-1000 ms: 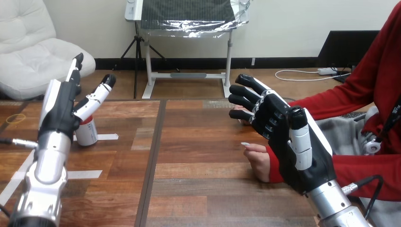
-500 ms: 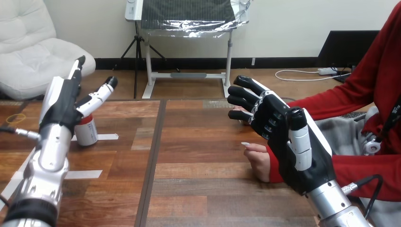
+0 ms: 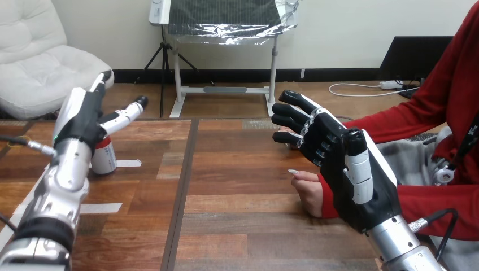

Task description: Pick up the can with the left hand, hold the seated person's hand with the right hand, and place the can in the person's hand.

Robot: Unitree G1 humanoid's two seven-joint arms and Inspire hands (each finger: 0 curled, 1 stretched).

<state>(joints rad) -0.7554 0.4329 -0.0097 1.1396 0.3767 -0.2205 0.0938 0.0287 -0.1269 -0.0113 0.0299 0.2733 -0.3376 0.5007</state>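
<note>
Wooden tabletop [image 3: 237,226] carries a red-and-white can [image 3: 105,158], upright at its left. The left robot hand [image 3: 82,121] hovers over the can, fingers straight, thumb spread, gripping nothing. The right robot hand [image 3: 339,164], fingers loosely extended and empty, stands raised beside the person's hand [image 3: 308,192], which rests on the tabletop.

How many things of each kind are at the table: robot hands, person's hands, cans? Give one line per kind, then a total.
Robot hands: 2 (left hand, right hand)
Person's hands: 2 (near hand; far hand, mostly hidden behind the right hand)
Cans: 1 (can)
Total: 5
</note>
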